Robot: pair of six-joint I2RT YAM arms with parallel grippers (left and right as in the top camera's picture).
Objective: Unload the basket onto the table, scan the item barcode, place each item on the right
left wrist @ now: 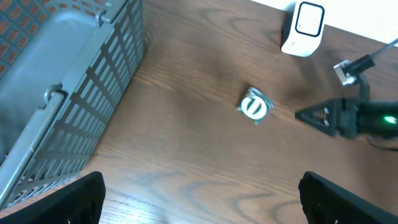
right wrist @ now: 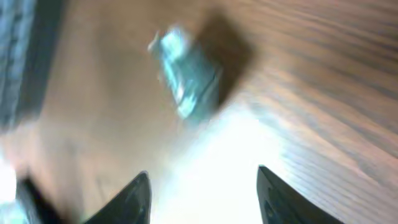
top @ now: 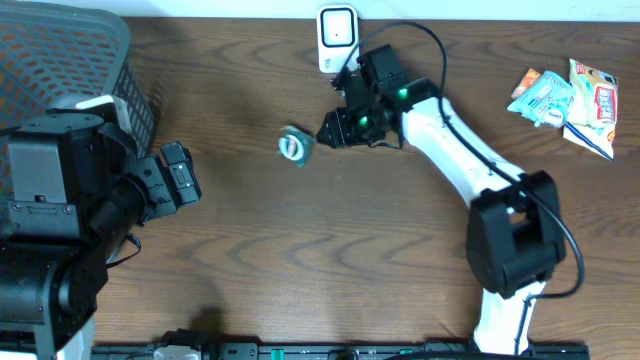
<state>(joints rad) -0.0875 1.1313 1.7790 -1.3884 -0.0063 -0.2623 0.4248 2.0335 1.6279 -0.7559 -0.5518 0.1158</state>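
The left gripper has its two black fingers spread wide with nothing between them, over bare wood beside the grey plastic mesh basket. The right gripper has its dark fingers partly apart and empty. They grip nothing and touch nothing.

Just ahead of the right gripper's tips lies the small teal-green wrapped item, resting on the table clear of the fingers and blurred in the right wrist view. From above it sits near the middle of the table, between the two arms and much closer to the right one. Its top carries a white ring-shaped mark, and no lettering can be read on it.

Just beyond the right gripper, at the far edge, stands the white upright barcode scanner with a dark-rimmed window on its face. Light blue, white and red snack packets lie in the far right corner, their print too small to read.

Everything rests on a dark brown wood-grain table, with a pale strip of wall showing past its far edge
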